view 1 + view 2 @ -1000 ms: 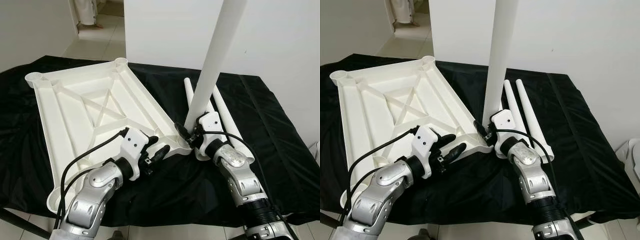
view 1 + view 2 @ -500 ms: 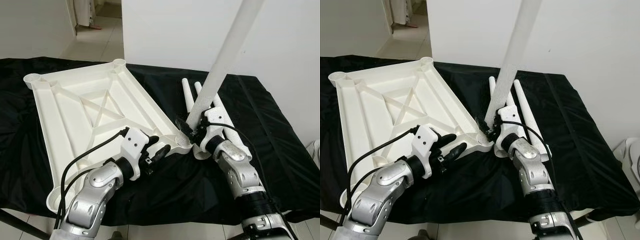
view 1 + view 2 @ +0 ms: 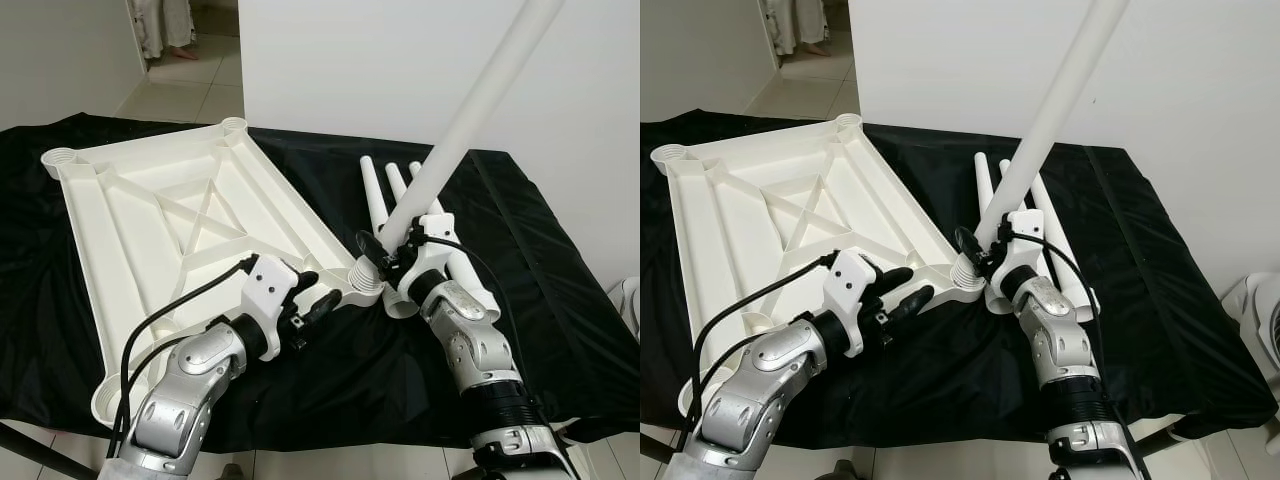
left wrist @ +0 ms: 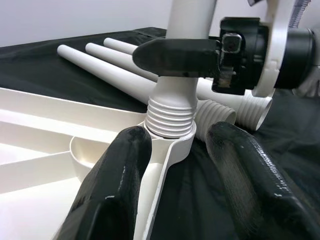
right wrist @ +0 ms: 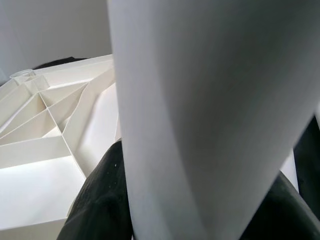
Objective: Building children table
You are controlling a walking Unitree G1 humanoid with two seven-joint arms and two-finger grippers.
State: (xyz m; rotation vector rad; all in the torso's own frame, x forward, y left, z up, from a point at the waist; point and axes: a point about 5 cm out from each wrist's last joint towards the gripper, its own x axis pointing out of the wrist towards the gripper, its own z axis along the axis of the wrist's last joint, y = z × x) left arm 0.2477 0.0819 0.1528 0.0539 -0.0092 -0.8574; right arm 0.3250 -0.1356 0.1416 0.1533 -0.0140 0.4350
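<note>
The white plastic tabletop (image 3: 180, 230) lies upside down on a table draped in black cloth (image 3: 560, 300). My right gripper (image 3: 385, 250) is shut on a long white leg (image 3: 470, 130) that leans up and to the right. The leg's threaded end (image 4: 170, 117) sits in the tabletop's near-right corner socket (image 4: 172, 145). My left gripper (image 3: 315, 295) is open, with its fingers (image 4: 115, 185) on either side of that corner's rim and not pressing on it. In the right wrist view the leg (image 5: 200, 100) is close up, with the tabletop's ribs (image 5: 50, 130) behind it.
Three spare white legs (image 3: 985, 185) lie side by side on the cloth just behind my right gripper. A white wall (image 3: 350, 60) stands behind the table, beside a doorway to a tiled floor (image 3: 180, 75). A white appliance (image 3: 1260, 310) stands past the table's right edge.
The held leg has tipped from nearly upright to leaning right, its threaded end staying at the corner socket. My left gripper has stayed put. The camera has shifted slightly.
</note>
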